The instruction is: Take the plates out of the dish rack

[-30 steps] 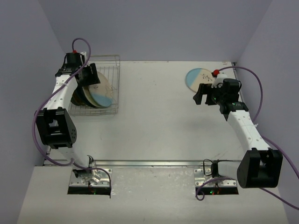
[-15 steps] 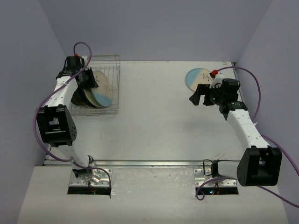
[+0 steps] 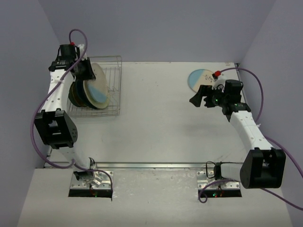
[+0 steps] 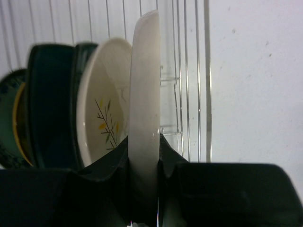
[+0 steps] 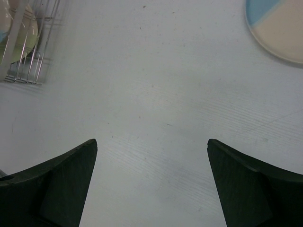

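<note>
Change: left gripper [image 4: 144,146] has drawn back toward the far-left corner, its jaws now closed on the front plate, which stands more upright than a second ago.
Plates: at least six counted. At least five stand in the dish rack [image 3: 114,71], one lies flat on the table [image 3: 156,109].
In rack: gripped cream plate [image 4: 144,85], sprig-painted cream plate [image 4: 106,104], two dark teal plates [image 4: 49,104], blue-green patterned plate [image 4: 12,118].
Grip: gripped cream plate sits edge-on between the left fingers, pinched at its rim.
On table: cream-and-blue plate [image 3: 199,78], far right.
Right gripper [image 3: 199,97]: jaws wide, holding nothing, just beside the cream-and-blue plate.
</note>
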Motion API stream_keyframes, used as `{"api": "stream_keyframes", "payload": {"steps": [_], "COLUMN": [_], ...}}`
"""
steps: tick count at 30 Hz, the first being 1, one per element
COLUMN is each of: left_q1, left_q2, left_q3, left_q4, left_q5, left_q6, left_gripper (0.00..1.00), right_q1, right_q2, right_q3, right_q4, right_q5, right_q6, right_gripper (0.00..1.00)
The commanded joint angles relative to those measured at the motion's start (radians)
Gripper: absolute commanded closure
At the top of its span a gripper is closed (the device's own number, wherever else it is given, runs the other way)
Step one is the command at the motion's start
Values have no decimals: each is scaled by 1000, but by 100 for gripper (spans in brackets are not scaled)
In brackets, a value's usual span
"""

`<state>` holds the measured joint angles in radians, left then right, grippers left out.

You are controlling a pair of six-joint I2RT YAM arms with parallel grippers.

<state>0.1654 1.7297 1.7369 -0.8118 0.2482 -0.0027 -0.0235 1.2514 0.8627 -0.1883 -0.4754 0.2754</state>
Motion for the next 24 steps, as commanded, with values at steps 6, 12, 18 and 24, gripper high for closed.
{"api": "stream_keyframes", "payload": {"steps": [6, 12, 18, 24], "left_q1": [-6, -37, -238, -274], "left_q2": [-169, -264, -325, -310], "left_q3": [244, 85, -87, -160], "left_q4": [61, 129, 143, 147], "left_q5": [306, 776, 859, 963], "left_q6": [-22, -56, -12, -25], "left_gripper": [100, 100, 100, 100], "right_q1": [4, 11, 136, 317], "right_q2": [-9, 15, 67, 127], "right_q3": [73, 51, 79, 153], "right_q4": [56, 213, 332, 300], "right_q5": [-203, -448, -515, -500], "right_q6": [57, 195, 288, 209], "right_gripper": [3, 3, 4, 5]}}
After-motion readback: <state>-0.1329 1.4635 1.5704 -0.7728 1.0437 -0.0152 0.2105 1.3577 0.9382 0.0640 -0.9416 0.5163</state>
